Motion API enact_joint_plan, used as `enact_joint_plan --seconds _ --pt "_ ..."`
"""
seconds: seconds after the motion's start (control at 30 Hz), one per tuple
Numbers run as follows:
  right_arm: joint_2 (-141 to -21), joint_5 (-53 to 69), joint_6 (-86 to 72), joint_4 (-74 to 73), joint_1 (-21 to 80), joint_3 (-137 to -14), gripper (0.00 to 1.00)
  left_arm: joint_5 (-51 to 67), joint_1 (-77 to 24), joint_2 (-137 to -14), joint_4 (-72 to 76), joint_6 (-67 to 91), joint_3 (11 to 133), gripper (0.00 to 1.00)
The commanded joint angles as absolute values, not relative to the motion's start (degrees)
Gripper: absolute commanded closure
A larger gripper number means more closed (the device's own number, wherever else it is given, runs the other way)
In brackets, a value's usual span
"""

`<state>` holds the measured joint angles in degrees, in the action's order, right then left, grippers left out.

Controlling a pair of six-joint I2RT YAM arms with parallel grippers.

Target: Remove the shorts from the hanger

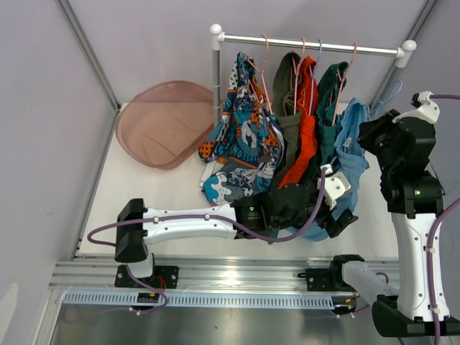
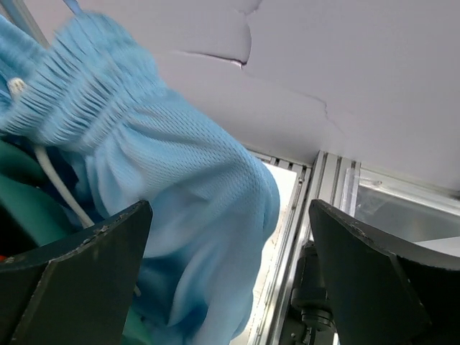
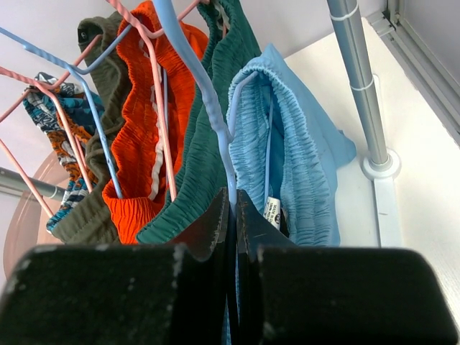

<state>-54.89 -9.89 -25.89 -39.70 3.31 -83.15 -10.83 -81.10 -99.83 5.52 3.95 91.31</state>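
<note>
Right tool (image 3: 233, 205) pinching blue hanger (image 3: 207, 93), light blue shorts (image 3: 305, 165) — tag (image 3: 272, 210) unreadable

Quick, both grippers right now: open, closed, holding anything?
Left gripper: open, light blue shorts between its jaws, not gripped.
Right gripper: closed on the blue hanger.

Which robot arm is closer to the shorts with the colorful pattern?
Left. The left arm reaches across right by the bottom edge of the patterned shorts. The right arm stands at the other end of the rail, beyond the light blue shorts.
</note>
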Motion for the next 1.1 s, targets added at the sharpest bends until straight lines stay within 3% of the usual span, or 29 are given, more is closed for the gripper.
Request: enact_joint_plan --seconds 0.0,0.07,0.13,0.23,0.27,0.33,0.37,0.63,0.83,1.07 --pt "-54.8 -10.2 -26.3 -36.9 3.7 -87.7 1.0 -10.8 -81.3 -101.0 7.5 3.4 93.2 0.04" --pt "-55.1 -9.0 -26.9 -37.2 3.7 -88.3 1.0 -11.3 -81.3 -101.4 8.2 3.5 92.6 0.07" --pt "-54.9 -8.7 -27.2 -37.1 3.7 -88.6 1.0 -11.7 -81.3 -101.8 8.2 3.4 92.5 0.17" --pt "-54.7 -8.4 -27.6 -37.6 3.8 -89.1 1.0 -12.6 -81.3 -102.3 8.2 3.2 92.6 0.45" --pt "-54.7 -8.5 -27.5 -37.8 3.7 -89.4 1.0 -13.3 -81.3 -102.4 8.3 3.2 92.5 0.62" --pt "-54.5 -8.4 -27.7 -38.1 3.7 -89.7 1.0 -14.1 -81.3 -102.4 8.5 3.0 92.4 0.81" --pt "-54.4 -8.4 -27.8 -38.3 3.7 -89.8 1.0 -14.7 -81.3 -102.4 8.4 3.0 92.5 1.0" --pt "-55.4 -9.8 -26.7 -38.4 3.6 -90.8 1.0 -12.5 -82.8 -97.3 6.6 4.6 87.9 1.0" --pt "-59.0 -10.8 -25.0 -37.2 3.0 -93.0 1.0 -18.4 -94.1 -86.5 10.0 7.0 69.9 1.0" --pt "-60.4 -11.1 -24.4 -37.4 1.9 -95.3 1.0 -21.5 -97.5 -84.4 12.4 13.7 62.1 1.0"
